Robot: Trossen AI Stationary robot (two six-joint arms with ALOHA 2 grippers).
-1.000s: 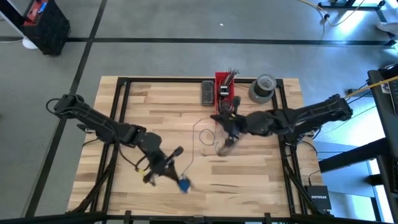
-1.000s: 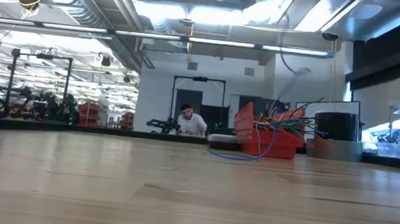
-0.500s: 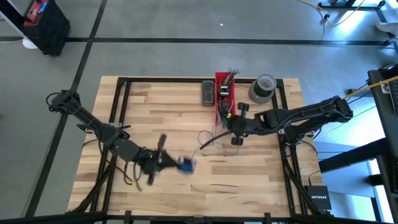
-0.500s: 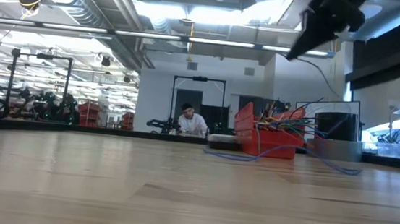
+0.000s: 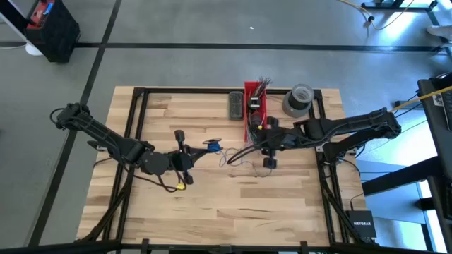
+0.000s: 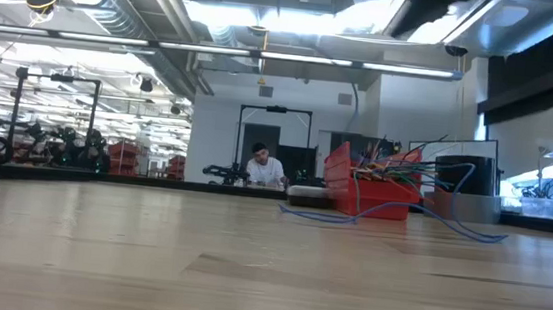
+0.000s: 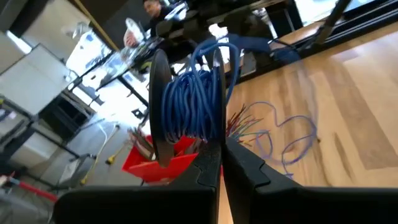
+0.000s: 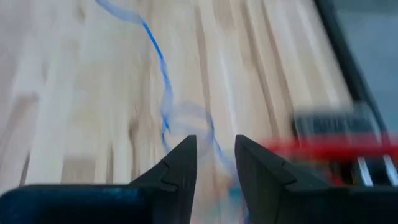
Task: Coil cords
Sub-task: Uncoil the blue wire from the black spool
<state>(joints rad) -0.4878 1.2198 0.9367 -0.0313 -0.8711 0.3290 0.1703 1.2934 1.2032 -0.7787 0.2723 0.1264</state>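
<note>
Spool (image 7: 189,106) of blue cord sat pinched in my left gripper (image 7: 221,163), my 2 dark fingers pressed tight against its black flange, and I held it above the middle of the wooden table (image 5: 176,120). From the spool a loose run of blue cord (image 5: 236,156) trailed across the boards in slack loops toward the red bin (image 5: 252,106) at the table's far edge. My right gripper (image 8: 214,163) hung just beside that bin, its fingers spread apart with bare wood and a blurred stretch of blue cord showing between them, gripping nothing. Beside the bin stood a grey tape roll (image 5: 298,99) and a dark flat device (image 5: 235,104).
</note>
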